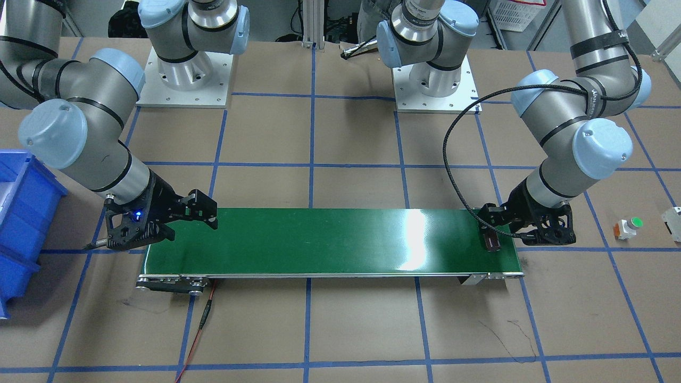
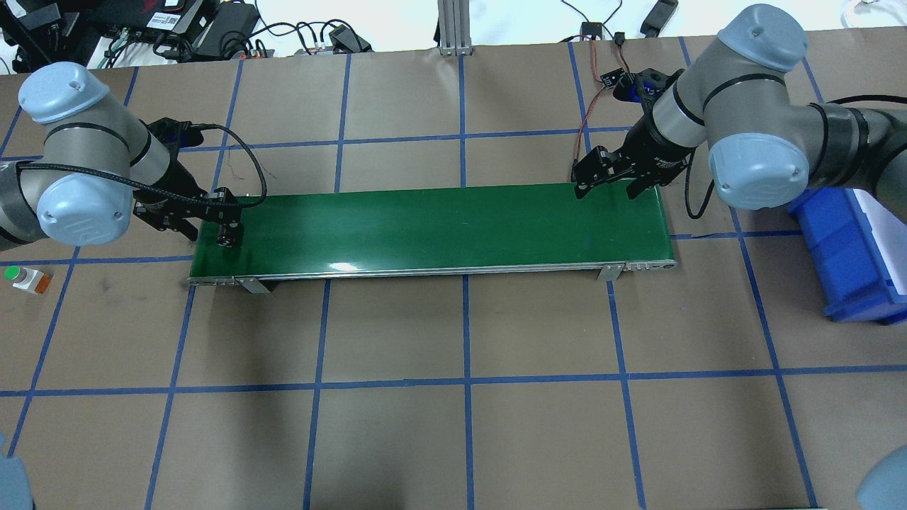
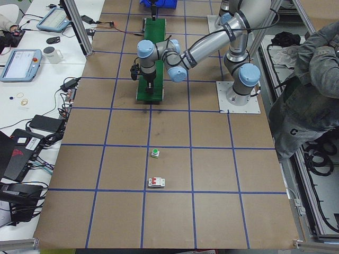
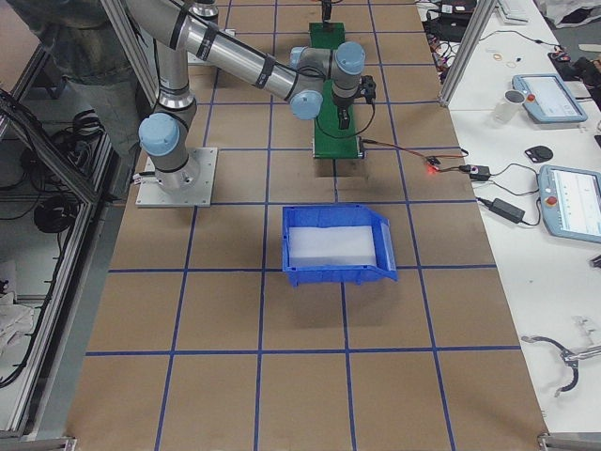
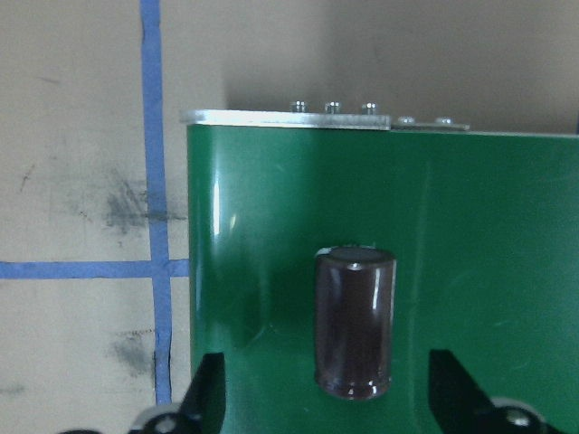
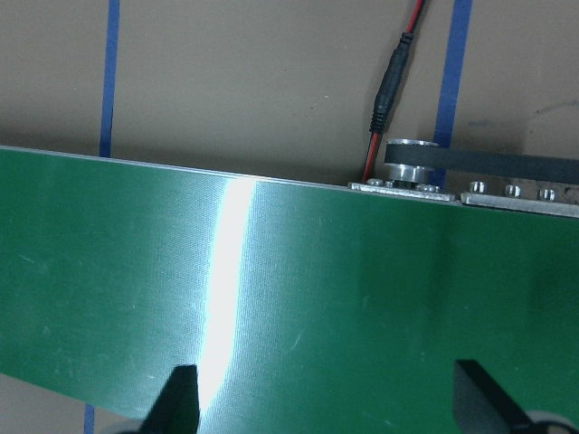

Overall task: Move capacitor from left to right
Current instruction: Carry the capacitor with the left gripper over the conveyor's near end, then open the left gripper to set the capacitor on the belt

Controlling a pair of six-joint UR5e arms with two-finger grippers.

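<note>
Left wrist-mounted view: capacitor (image 5: pixel 355 334) sits loose inside the released left gripper (image 5: pixel 327 384), near the surface (image 5: pixel 488 226) end, where a nudge could knock it off.

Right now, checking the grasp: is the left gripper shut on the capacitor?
No, the capacitor sits free on the belt, a gap to each finger.

The capacitor (image 5: pixel 355 323) (a dark brown cylinder with a glossy skin) sits on the green belt (image 5: pixel 488 235), between the tool's (image 5: pixel 331 398) two black fingers (image 5: pixel 210 393), which stand wide apart and touch neither side of it. Beyond it the belt ends at a metal rail (image 5: pixel 298 117) with small screw heads. Left of the belt lies the brown surface (image 5: pixel 72 108), crossed by blue tape (image 5: pixel 150 108) and scuffed grey.
</note>
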